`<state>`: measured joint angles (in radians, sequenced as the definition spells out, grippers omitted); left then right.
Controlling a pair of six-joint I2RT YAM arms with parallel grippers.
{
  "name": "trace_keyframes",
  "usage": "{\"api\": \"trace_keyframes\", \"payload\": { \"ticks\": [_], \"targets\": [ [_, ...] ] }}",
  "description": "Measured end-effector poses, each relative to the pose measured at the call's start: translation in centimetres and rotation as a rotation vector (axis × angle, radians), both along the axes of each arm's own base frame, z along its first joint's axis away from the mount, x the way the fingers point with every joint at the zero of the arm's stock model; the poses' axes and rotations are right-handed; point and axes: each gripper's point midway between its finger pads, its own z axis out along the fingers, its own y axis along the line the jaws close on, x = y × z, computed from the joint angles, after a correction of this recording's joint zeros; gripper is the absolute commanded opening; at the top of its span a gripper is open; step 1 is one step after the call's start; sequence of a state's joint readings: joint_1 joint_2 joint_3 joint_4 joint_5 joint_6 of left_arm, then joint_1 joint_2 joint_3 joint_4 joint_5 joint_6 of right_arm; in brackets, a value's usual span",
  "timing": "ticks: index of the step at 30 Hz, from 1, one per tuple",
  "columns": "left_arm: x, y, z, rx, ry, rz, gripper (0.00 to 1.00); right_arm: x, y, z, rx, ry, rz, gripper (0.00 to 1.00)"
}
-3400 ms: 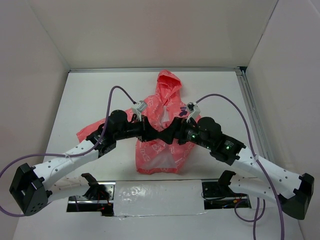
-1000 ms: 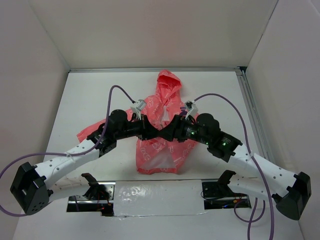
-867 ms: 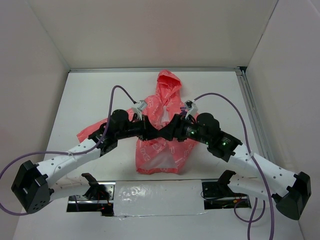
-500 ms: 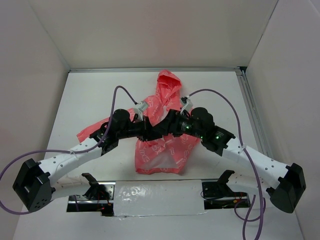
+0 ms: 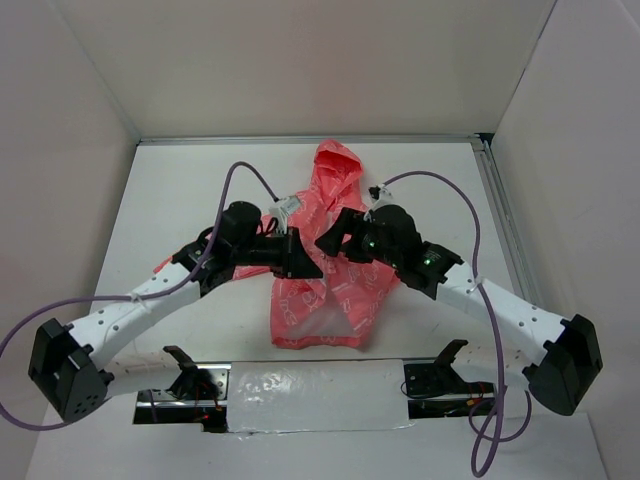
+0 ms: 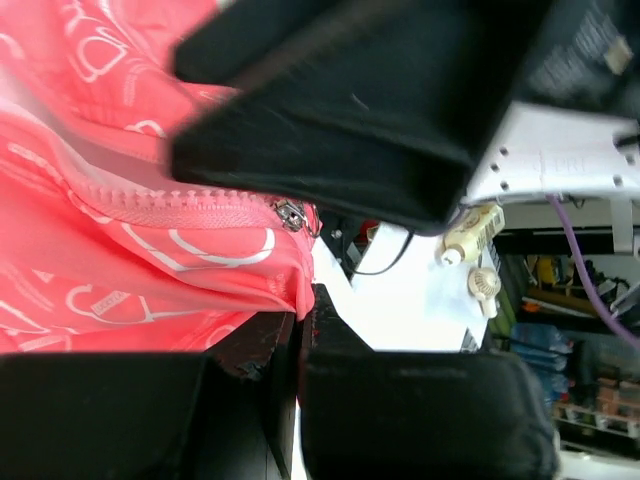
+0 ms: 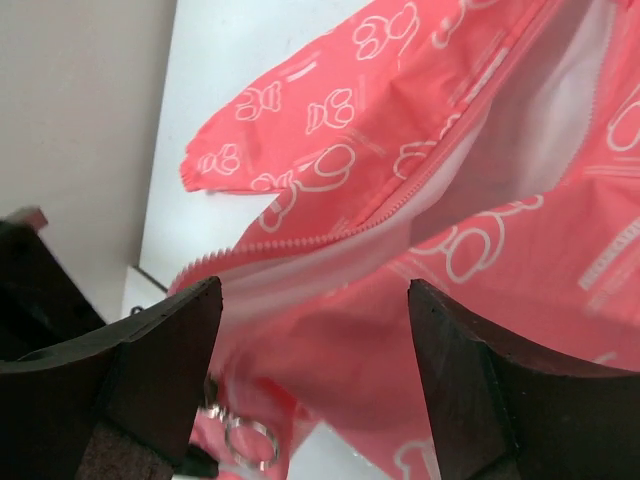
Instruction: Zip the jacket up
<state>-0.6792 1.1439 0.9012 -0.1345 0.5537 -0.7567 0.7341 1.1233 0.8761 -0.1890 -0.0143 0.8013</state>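
Coral jacket (image 5: 335,300) edge tight in the left claw (image 5: 304,263); right claw (image 5: 326,242) agape just above it; both angled inward

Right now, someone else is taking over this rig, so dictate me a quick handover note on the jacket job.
Right gripper open, above the jacket, holding nothing.
Left gripper at the front edge beside the zipper slider; fabric lies between its fingers, grip unclear.
Jacket lies on the table, hood away from the arms.
Front open, white lining showing.
Left to do: the whole zip.
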Motion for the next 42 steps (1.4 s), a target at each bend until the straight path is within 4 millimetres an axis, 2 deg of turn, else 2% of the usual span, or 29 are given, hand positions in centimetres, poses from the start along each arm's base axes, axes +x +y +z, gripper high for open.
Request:
{"api": "trace_keyframes", "payload": {
  "ticks": [2, 5, 9, 11, 14, 17, 25, 31, 38, 42],
  "targets": [
    [1.2, 0.0, -0.3, 0.025, 0.032, 0.019, 0.0, 0.1, -0.5, -0.3, -0.023, -0.005, -0.01, 0.79],
    [2.7, 0.5, -2.5, 0.081, 0.076, 0.045, 0.0, -0.1, -1.0, 0.0, -0.047, -0.035, 0.004, 0.8],
    [3.7, 1.1, -5.3, 0.173, 0.113, 0.061, 0.0, -1.0, -2.0, 1.1, -0.061, -0.106, 0.03, 0.81],
    [4.0, 1.3, -5.8, 0.202, 0.105, 0.062, 0.0, -1.5, -2.3, 1.8, -0.069, -0.149, 0.059, 0.81],
    [4.3, 1.3, -5.4, 0.209, 0.064, 0.05, 0.0, -2.4, -2.1, 2.4, -0.084, -0.203, 0.138, 0.8],
    [4.3, 1.2, -5.0, 0.201, 0.025, 0.021, 0.0, -3.0, -1.6, 2.0, -0.108, -0.224, 0.212, 0.79],
    [3.7, 1.2, -4.3, 0.182, -0.009, -0.023, 0.0, -3.6, 0.1, -1.4, -0.158, -0.162, 0.358, 0.72],
    [3.7, 1.2, -4.3, 0.184, -0.016, -0.026, 0.0, -3.7, 0.7, -2.3, -0.144, -0.122, 0.394, 0.7],
    [3.6, 1.0, -4.1, 0.173, -0.026, -0.04, 0.0, -2.7, 0.5, -2.6, -0.115, -0.091, 0.371, 0.69],
    [3.5, 0.9, -3.8, 0.16, -0.034, -0.049, 0.0, -2.5, 0.7, -2.0, -0.087, -0.1, 0.377, 0.59]
  ]
}}
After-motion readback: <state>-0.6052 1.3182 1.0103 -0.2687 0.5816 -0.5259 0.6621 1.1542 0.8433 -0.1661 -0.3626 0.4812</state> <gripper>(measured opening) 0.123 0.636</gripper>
